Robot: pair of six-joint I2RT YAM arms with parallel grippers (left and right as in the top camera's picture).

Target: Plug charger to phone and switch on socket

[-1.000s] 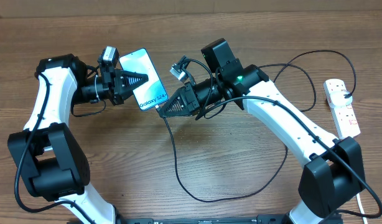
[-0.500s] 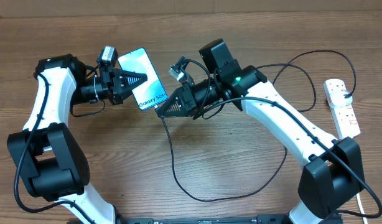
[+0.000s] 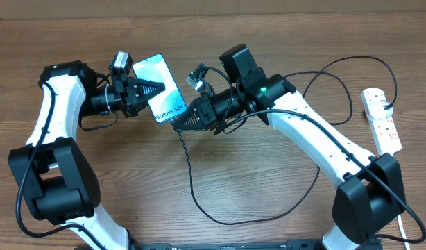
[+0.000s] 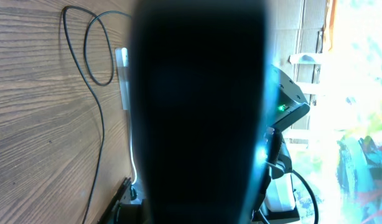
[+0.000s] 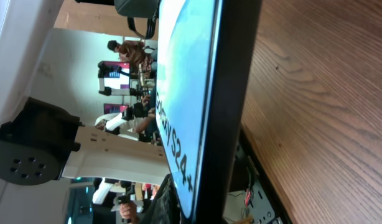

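Note:
The phone (image 3: 168, 97), its blue screen up, is held off the table at the upper left with my left gripper (image 3: 152, 89) shut on its long side. My right gripper (image 3: 180, 123) is shut on the connector end of the charger (image 3: 192, 180) and presses it against the phone's short edge by the dark text. The thin black cable drops from there, loops near the front and runs right toward the white socket (image 3: 381, 119). The phone's dark edge blocks the middle of the left wrist view. In the right wrist view the phone (image 5: 191, 93) stands edge-on, and the connector is hidden.
The socket lies along the table's right edge, its white cord (image 3: 407, 222) trailing to the front. Behind the phone, the left wrist view shows the cable loops (image 4: 97, 106) and the socket (image 4: 124, 74). The arm bases (image 3: 53, 184) (image 3: 369, 201) stand at the front corners.
My right gripper has edged slightly left, closer against the phone's short edge. The left gripper and the phone have stayed where they were.

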